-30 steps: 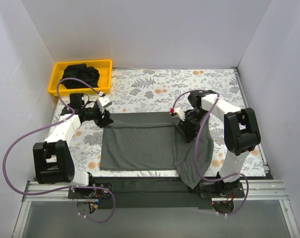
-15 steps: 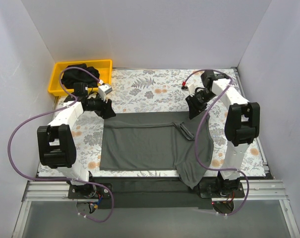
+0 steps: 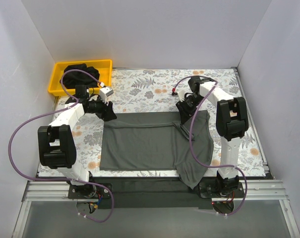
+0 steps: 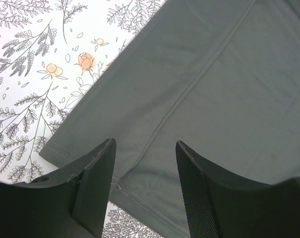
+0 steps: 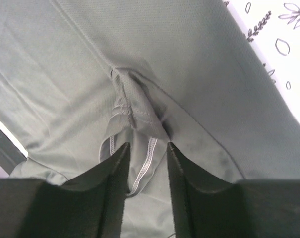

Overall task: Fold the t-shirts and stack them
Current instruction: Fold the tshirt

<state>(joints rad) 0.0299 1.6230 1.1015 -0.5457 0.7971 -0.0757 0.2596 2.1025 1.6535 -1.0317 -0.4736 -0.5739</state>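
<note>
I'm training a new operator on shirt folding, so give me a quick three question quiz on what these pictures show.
1. True or false: the left gripper is shut on the spread t-shirt.
2. Where on the table sits the yellow tray? A far-left corner, B far-right corner, C near edge.
3. Which gripper is over the bunched sleeve seam?
Key: 1 false; 2 A; 3 the right gripper.

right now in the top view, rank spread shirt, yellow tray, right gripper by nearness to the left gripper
1. Spread shirt, its corner under the left gripper.
2. Yellow tray, back left.
3. Right gripper, across the shirt.
</note>
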